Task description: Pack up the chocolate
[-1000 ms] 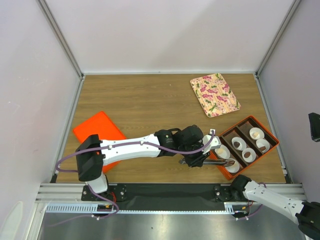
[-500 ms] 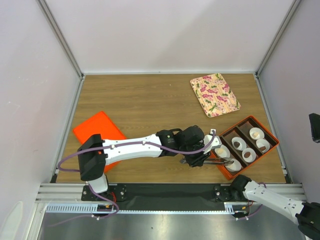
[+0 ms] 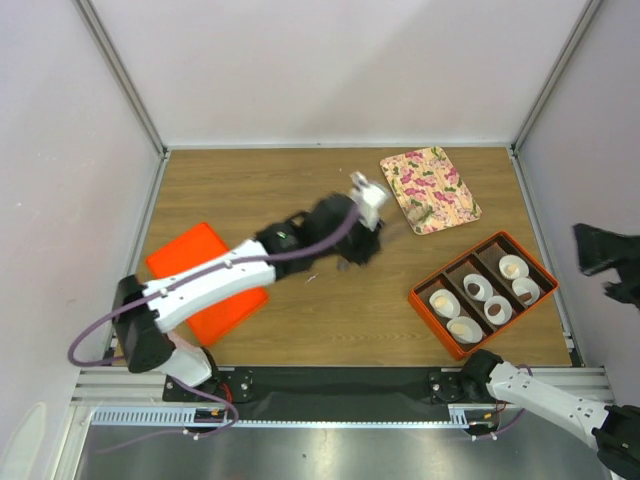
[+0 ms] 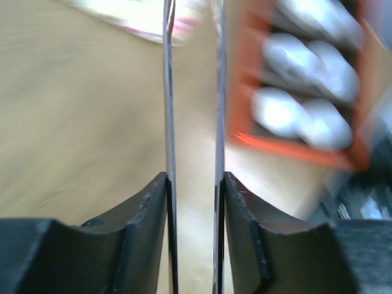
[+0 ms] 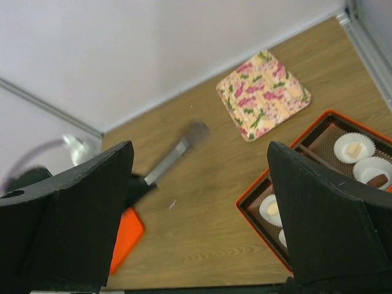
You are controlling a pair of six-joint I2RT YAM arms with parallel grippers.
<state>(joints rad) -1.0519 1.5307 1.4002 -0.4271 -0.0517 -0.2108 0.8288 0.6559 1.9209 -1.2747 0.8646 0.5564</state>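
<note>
We found the left gripper (image 4: 195, 180) clamped on a pair of metal tongs (image 4: 168, 92). Its two black fingers (image 4: 147, 214) pressed against the outer sides of the thin blades, and a narrow gap stood between the blades. In the wrist view nothing sat in that gap. From above, this gripper showed only as a blur over the middle of the wooden table (image 3: 250, 190), near the floral tray (image 3: 430, 188) at the far right. From the right wrist the tongs were a grey smear pointing toward that tray.

The right gripper (image 5: 200, 153) was released, its jaws spread wide with nothing between them. It hung high at the right edge of the workspace, well apart from everything on the table.

The chocolate (image 5: 378, 180) lay in the orange box (image 3: 432, 325) at the near right of the table. We saw small brown pieces resting in white paper cups (image 3: 464, 330) set in the box's rows. Some cups held a paler piece, and we could not tell what that was. The tongs were well apart from the box.

A flat orange tray (image 3: 190, 262) lay at the near left, partly under the left arm.
</note>
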